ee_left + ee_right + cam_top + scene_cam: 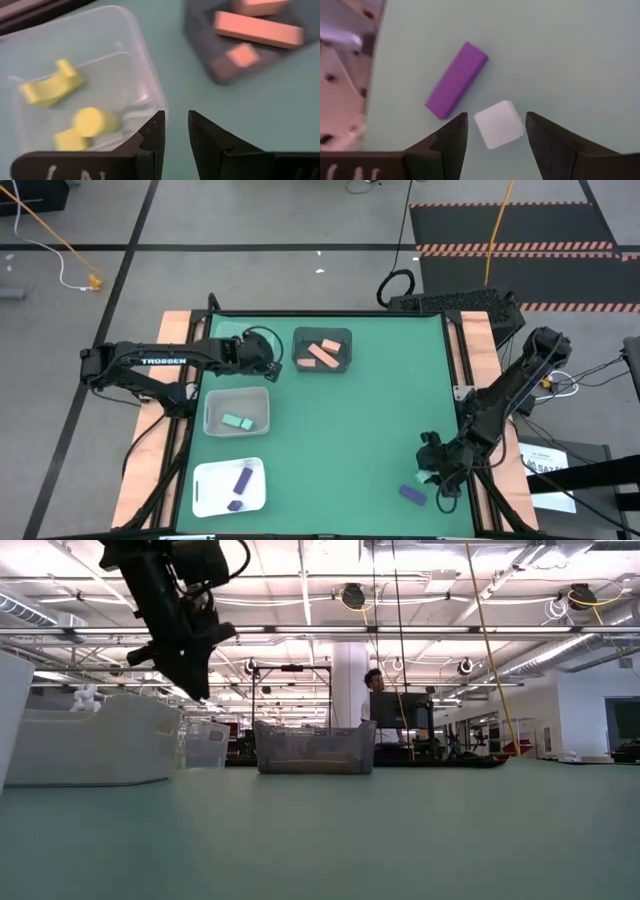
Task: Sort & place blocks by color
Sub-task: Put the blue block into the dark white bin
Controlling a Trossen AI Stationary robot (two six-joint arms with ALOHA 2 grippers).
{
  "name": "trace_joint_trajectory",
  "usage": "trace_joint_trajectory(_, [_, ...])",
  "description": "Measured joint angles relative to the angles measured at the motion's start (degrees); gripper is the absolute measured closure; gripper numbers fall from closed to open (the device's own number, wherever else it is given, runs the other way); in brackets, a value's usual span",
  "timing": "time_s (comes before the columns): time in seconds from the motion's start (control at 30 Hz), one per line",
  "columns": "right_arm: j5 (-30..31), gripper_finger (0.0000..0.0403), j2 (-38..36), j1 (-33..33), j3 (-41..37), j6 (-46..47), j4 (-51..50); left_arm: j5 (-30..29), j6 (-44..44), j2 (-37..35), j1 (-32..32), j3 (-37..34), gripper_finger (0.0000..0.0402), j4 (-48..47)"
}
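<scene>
My right gripper (pixel 496 120) is open near the table's right near corner (pixel 440 472). It points down, with one finger on either side of a pale mint cube (pixel 499 125) that lies flat on the mat. A purple bar (pixel 456 80) lies beside the cube (pixel 413 494). My left gripper (pixel 175 125) is open and empty. It hovers (pixel 270 366) at the edge of a clear bin (pixel 145 75) that holds yellow-green blocks (pixel 50 87). Salmon blocks (pixel 257 30) lie in a dark bin (pixel 322 352).
A clear bin (pixel 237 412) holds two mint blocks, and a white tray (pixel 230 487) holds purple blocks; both sit on the left side. The middle of the green mat (pixel 360 430) is bare. The right arm's base stands past the right edge. A person (pixel 375 690) stands far behind the table.
</scene>
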Motion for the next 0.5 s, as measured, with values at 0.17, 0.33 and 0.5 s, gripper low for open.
trace_joint_trajectory(0.17, [0.20,0.0214,3.85,0.46,-0.01,-8.51,0.00,0.55,-2.18,0.00,-4.76,0.00,0.0316,3.38])
trace_joint_trajectory(0.33, [0.07,0.0214,7.65,0.48,-0.01,-13.55,0.21,0.55,-4.85,0.00,-8.41,0.02,0.0316,6.39])
trace_joint_trajectory(0.5, [0.43,0.0214,11.48,0.48,-0.02,-16.49,1.43,0.53,-8.19,0.00,-11.77,0.02,0.0316,9.42])
